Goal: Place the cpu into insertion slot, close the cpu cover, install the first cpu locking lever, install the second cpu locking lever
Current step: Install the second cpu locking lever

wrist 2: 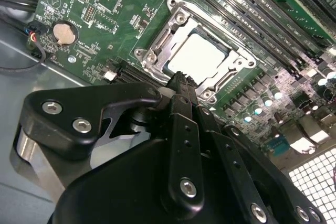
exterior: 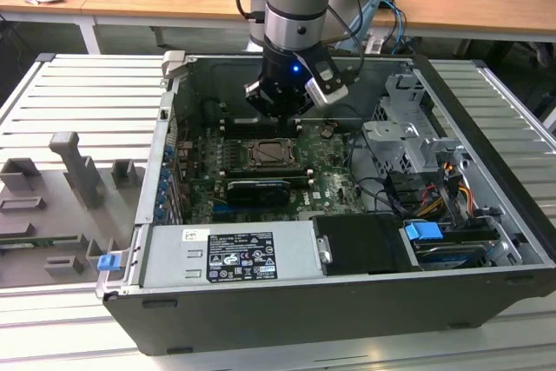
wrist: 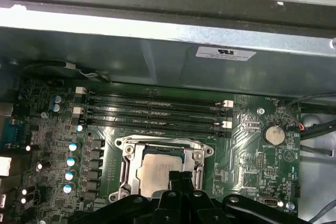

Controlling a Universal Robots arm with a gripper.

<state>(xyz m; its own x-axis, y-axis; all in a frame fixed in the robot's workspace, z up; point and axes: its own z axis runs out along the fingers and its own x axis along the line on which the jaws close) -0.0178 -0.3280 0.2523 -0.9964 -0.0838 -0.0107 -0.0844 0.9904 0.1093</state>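
Right, across the open computer case (exterior: 347, 301) from the exterior view's left: grey slotted table (exterior: 78, 93), then the green motherboard (exterior: 200, 188) on the case floor, and the gripper (exterior: 280, 110) hanging just above the insertion slot (exterior: 271, 155). In both wrist views its fingers (wrist 2: 181, 95) are pressed together, holding nothing, tips poised over the socket's near edge. The cpu (wrist 2: 197, 56) already sits flat in the slot, pale face up, and the cpu cover (wrist: 163, 145) looks to be lying down around it — I can't make out either lever. Handling, as I judge it: the chip is light, stiff and delicate underneath, so edges only; the cover is thin springy metal — push its rim, never the chip face. Just behind the socket, 4 memory slots (wrist 2: 252, 19) run alongside.
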